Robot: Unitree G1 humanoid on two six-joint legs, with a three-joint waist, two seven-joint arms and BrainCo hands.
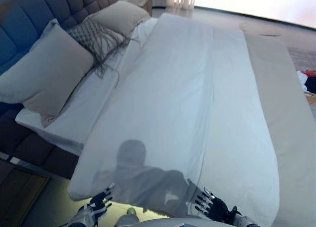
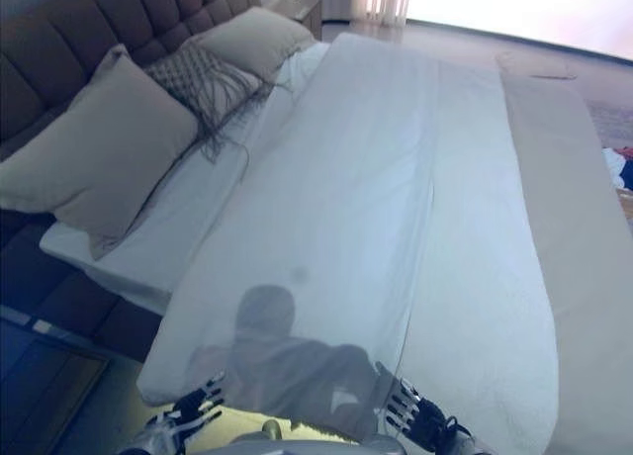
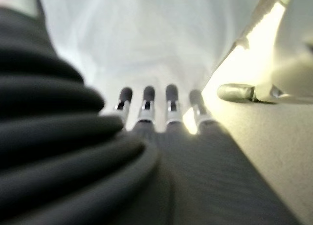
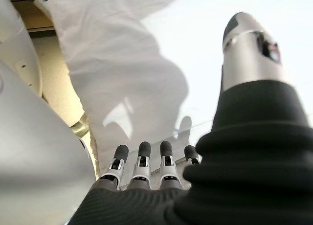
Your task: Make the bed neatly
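A white duvet (image 1: 187,103) lies spread over the bed, its near hem hanging at the bottom of the eye views. My left hand (image 1: 96,205) is just below that hem at the near left corner, open with fingers spread. In the left wrist view its straight fingers (image 3: 146,105) point at the white cloth (image 3: 146,34) without holding it. My right hand (image 1: 212,205) sits at the hem further right, also open. In its wrist view the fingers (image 4: 142,161) and thumb (image 4: 252,49) are straight, with the duvet (image 4: 146,63) beyond them.
A large beige pillow (image 1: 47,71), a grey fringed cushion (image 1: 96,37) and another pillow (image 1: 121,15) lean on the padded headboard (image 1: 29,15) at the left. A beige strip of bedding (image 1: 286,113) runs along the right side. Red and dark items (image 1: 308,79) lie on the floor beyond.
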